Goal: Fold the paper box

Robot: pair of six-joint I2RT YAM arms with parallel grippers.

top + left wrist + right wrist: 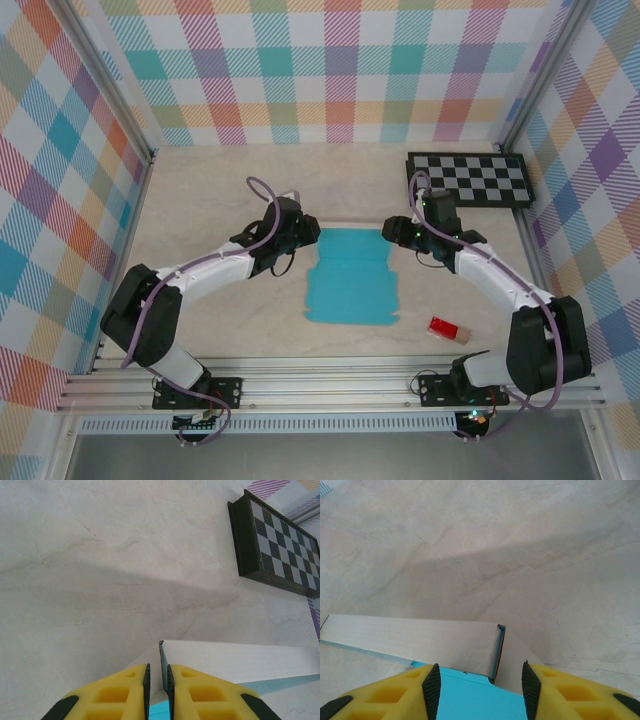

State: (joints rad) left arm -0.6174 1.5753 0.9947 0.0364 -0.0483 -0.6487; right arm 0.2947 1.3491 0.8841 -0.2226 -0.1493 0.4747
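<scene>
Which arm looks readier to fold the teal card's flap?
Left. The left tool is slightly open around the paper box flap's edge; the right tool sits open around the other corner, gripping nothing.

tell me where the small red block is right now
In the top view, the small red block lies on the pale table at the near right, apart from and just right of the teal card paper box.
</scene>
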